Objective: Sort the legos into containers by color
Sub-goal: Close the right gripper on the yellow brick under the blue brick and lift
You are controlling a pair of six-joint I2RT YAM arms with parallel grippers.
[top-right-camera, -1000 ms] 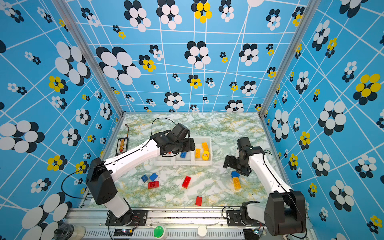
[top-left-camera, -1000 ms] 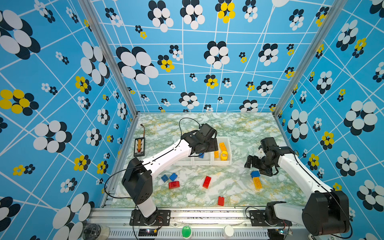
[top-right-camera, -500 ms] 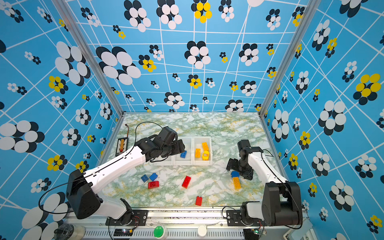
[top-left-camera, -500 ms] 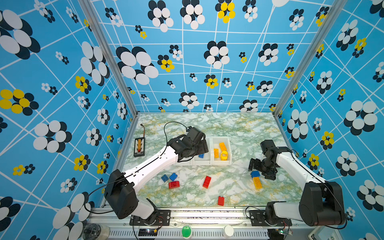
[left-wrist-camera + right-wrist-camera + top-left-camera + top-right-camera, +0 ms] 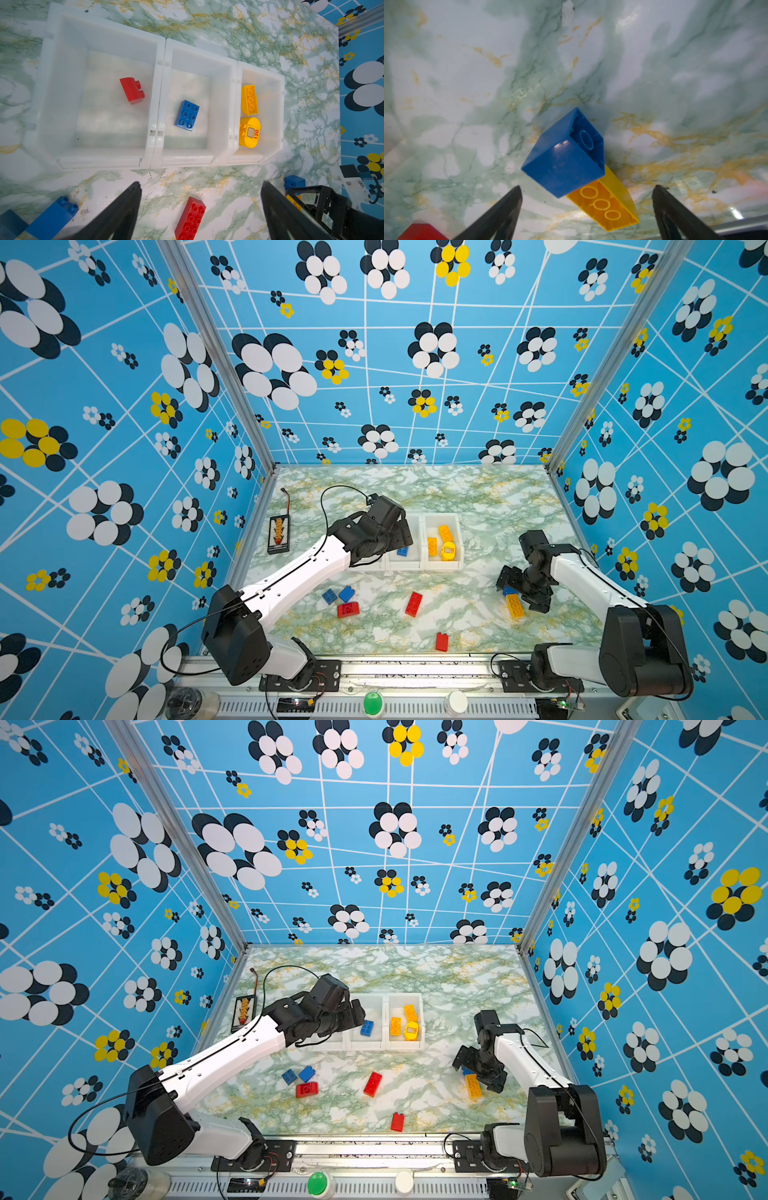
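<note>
Tabletop [image 5: 478,497] of green-veined marble print carries everything. The left arm [image 5: 299,572] stretches to the containers [image 5: 160,62]; the right arm [image 5: 582,576] bends low near the right edge. The left gripper [image 5: 200,184] hangs over the row's left end, fingers spread wide, nothing between them. The right gripper [image 5: 587,187] is likewise spread, with a blue brick [image 5: 564,153] touching a yellow brick [image 5: 608,205] just ahead (neither pinched). One end bin holds a red brick [image 5: 132,90], the middle a six-stud blue brick [image 5: 187,115], the other end the yellow legos [image 5: 249,99]. Loose legos [image 5: 413,604] lie in front of the bins.
</note>
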